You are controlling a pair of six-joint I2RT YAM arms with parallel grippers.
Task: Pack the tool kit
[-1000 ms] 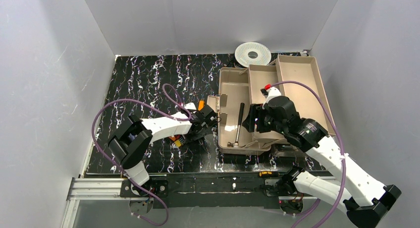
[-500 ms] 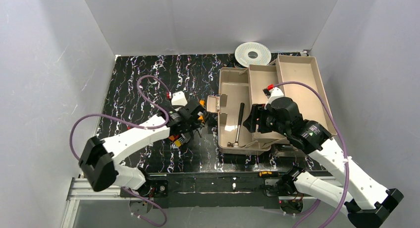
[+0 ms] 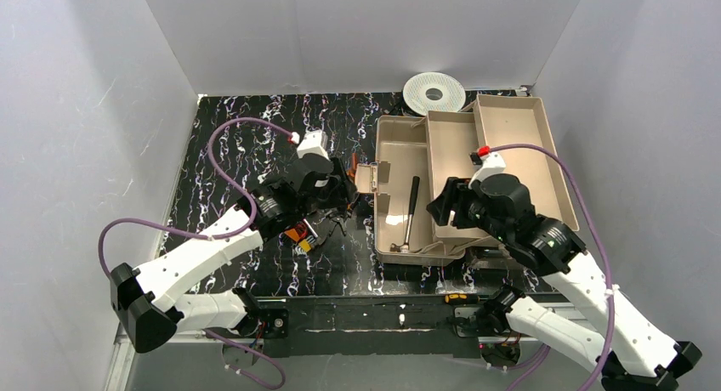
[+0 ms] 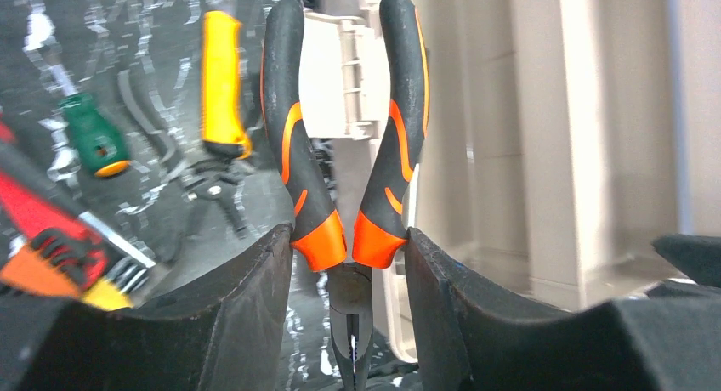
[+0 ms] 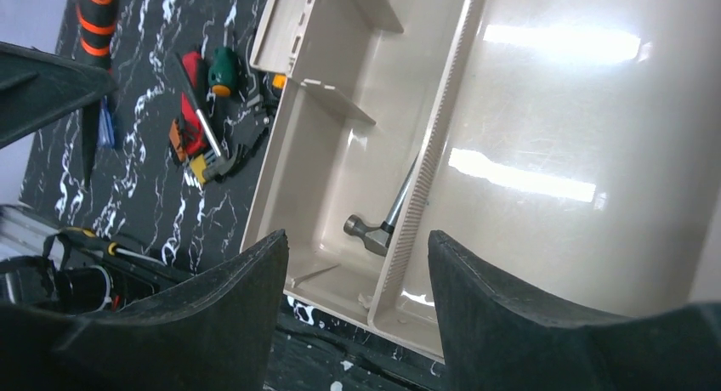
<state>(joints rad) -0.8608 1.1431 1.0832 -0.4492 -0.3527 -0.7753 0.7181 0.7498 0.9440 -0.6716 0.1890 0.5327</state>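
While the toolbox (image 3: 400,238) stands open on the right of the table (image 3: 238,136), its leftmost compartment holds the hammer (image 3: 411,212), head toward the near wall. Two shallower beige trays (image 3: 510,144) are stepped off to its right. The right gripper (image 5: 357,238) hangs over the box with its fingers spread and nothing between them.

The left gripper (image 4: 349,238) sits just left of the box, pinching the pliers (image 4: 344,153) by the orange ends of their black handles, with the nose down between the fingers. A cream latch flap (image 4: 336,76) on the box's left wall stands straight ahead of the handles, between them and the compartment.

On the table beside the box lie a green screwdriver (image 4: 93,140), a yellow-handled tool (image 4: 221,85) and a red-handled tool (image 5: 191,110). A white spool (image 3: 434,91) lies just behind the box, at the far wall.
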